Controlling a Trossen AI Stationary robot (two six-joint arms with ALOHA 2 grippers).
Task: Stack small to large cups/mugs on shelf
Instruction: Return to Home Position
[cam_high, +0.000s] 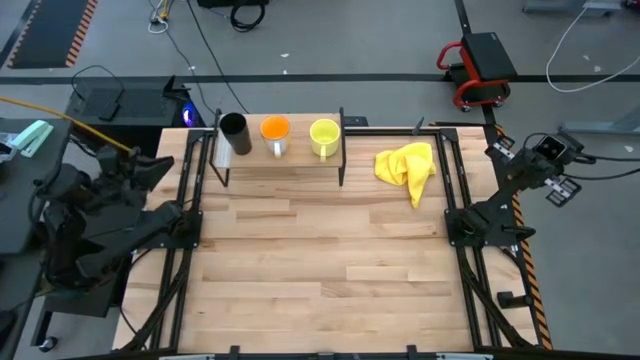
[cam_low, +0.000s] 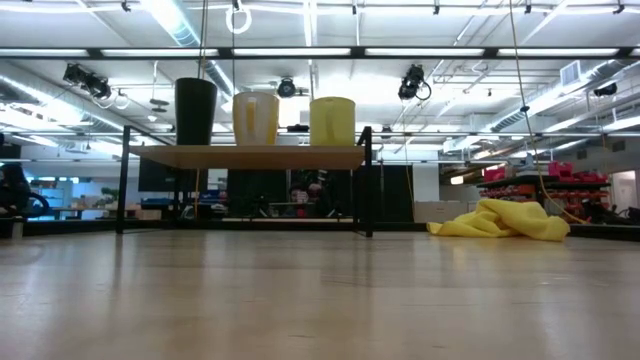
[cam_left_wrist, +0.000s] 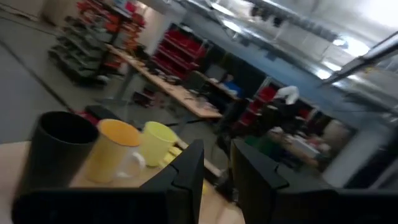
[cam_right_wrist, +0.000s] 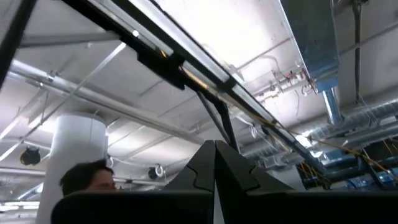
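**Hidden or unclear.** In the left wrist view, bases of all three vessels cut off by the left gripper's (cam_left_wrist: 217, 149) own dark housing; surroundings blurred. In the right wrist view, mostly ceiling (cam_right_wrist: 155, 74) and a person's head visible past the right gripper (cam_right_wrist: 214, 147). From above, fingertips of neither made out among the folded dark links of the left arm (cam_high: 110, 215) and right arm (cam_high: 495, 210), parked at the left and right edges of the tabletop (cam_high: 320, 270). At table height, mug handles not discernible.

**Claws.** Left: narrow gap between the fingers, nothing in it. Right: fingers pressed together, nothing between.

**Location.** Shelf (cam_high: 290, 165): at the tabletop's far edge, left of centre. Long axis running left to right, parallel to that edge. On its board, in one row and apart from each other:
- black cup (cam_high: 232, 128) at the left end
- orange mug (cam_high: 275, 129) in the middle
- yellow mug (cam_high: 324, 132) at the right end

**Orientation.** All three upright, mouths up, long axes vertical. Black cup tallest, a plain cylinder. Handles of both mugs pointing toward the tabletop's near edge, square to the shelf's length.

**Other.** Yellow cloth (cam_high: 407, 165): crumpled on the tabletop, right of the shelf and clear of it.
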